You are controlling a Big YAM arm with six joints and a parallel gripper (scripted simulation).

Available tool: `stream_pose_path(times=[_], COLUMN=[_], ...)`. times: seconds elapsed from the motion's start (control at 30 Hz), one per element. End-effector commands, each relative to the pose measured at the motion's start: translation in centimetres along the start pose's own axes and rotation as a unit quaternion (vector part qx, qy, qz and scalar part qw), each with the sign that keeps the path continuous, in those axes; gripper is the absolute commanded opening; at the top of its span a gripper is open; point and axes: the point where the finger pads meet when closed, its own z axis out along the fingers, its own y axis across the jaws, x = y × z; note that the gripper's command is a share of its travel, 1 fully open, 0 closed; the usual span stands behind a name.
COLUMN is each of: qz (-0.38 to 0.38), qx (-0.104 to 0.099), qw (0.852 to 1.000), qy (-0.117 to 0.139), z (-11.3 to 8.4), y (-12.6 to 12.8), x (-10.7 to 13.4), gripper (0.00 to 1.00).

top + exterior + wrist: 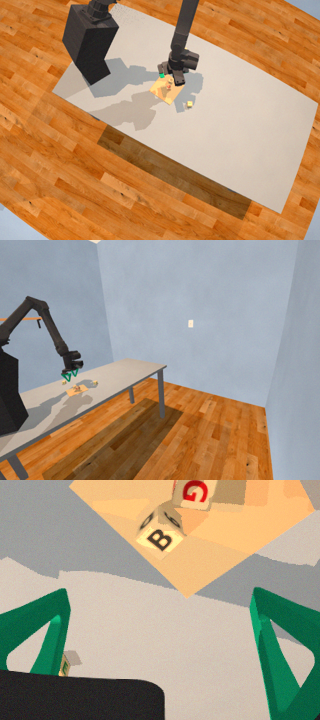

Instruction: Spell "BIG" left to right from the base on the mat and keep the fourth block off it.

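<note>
My gripper (174, 73) (71, 378) (160, 598) is open and empty, above the table beside the mat's back corner. The orange mat (171, 97) (84, 389) (225, 545) lies flat. The B block (171, 80) (160, 537) sits on it, letter B on top. The G block (168, 87) (195, 492) with a red G on top sits close beside it, turned differently; whether they touch is unclear. A yellowish block (189, 104) (95, 382) lies off the mat, its top letter unreadable. Another block (185, 48) (64, 382) (64, 665) lies off the mat, mostly hidden by the arm or a finger.
The grey table (232, 129) (116, 371) extends well beyond the mat. The arm's black pedestal (89, 43) (10, 395) stands at one end of the table. Shadows of the arm fall across the mat and blocks.
</note>
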Motion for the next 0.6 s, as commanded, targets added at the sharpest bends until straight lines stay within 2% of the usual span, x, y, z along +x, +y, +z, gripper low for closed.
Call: stream_pose_path(times=[0.0, 0.07, 0.13, 0.17, 0.23, 0.27, 0.33, 0.57], qz=[0.139, 0.186, 0.186, 0.245, 0.290, 0.313, 0.358, 0.362], qx=[-0.003, -0.003, -0.003, -0.003, -0.003, -0.003, -0.004, -0.006], qw=[0.990, 0.982, 0.982, 0.970, 0.957, 0.950, 0.934, 0.932], qy=[-0.006, -0.007, -0.007, -0.008, -0.009, -0.011, -0.014, -0.016], z=[0.30, 0.32, 0.32, 0.32, 0.32, 0.32, 0.32, 0.14], y=[-0.15, -0.17, -0.17, -0.17, -0.18, -0.18, -0.18, -0.21], x=[0.12, 0.13, 0.13, 0.13, 0.13, 0.13, 0.13, -0.30], gripper=[1.00, 1.00, 1.00, 1.00, 1.00, 0.39, 0.39, 0.39])
